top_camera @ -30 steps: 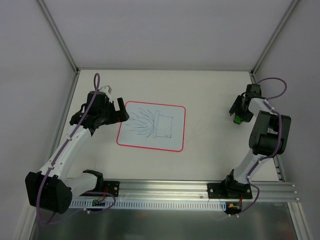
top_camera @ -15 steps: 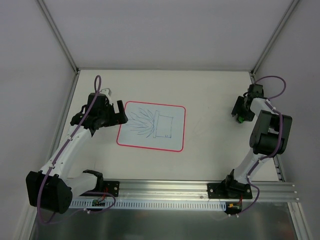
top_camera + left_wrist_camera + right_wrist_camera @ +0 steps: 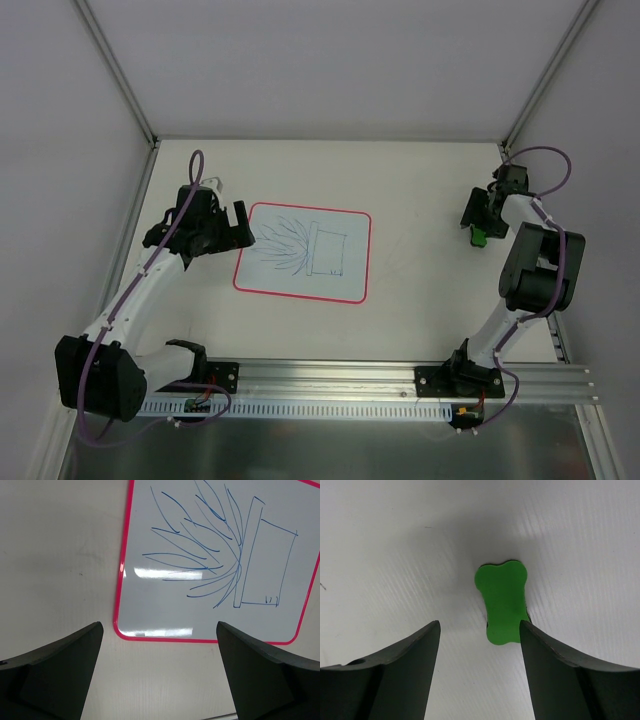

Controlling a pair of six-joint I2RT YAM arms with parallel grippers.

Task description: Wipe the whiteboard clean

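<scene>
Whiteboard (image 3: 304, 253) lies flat on the bench (image 3: 420, 180), red rim all round. It's got a blue pen drawing on it: a fan of curved strokes w/ a tall box shape beside them.

Left pincer (image 3: 240, 222) hangs just off the board's left edge, tilted toward it. Jaws are spread wide w/ nothing btwn them. In its own wrist cam, one rounded corner of the board and a stretch of rim show in the gap ahead of the fingers (image 3: 75, 655).

Right pincer (image 3: 476, 222) is well off to the right of the board, across bare bench. Jaws are partway apart, pointing down at a small green block (image 3: 503, 602), bone-shaped, lying on the bench. The block sits in the gap but way off-centre, its near corner right up against the finger on the right of that wrist cam. Can't tell if they touch. The other finger is clear of the block, so no grip on it.
</scene>
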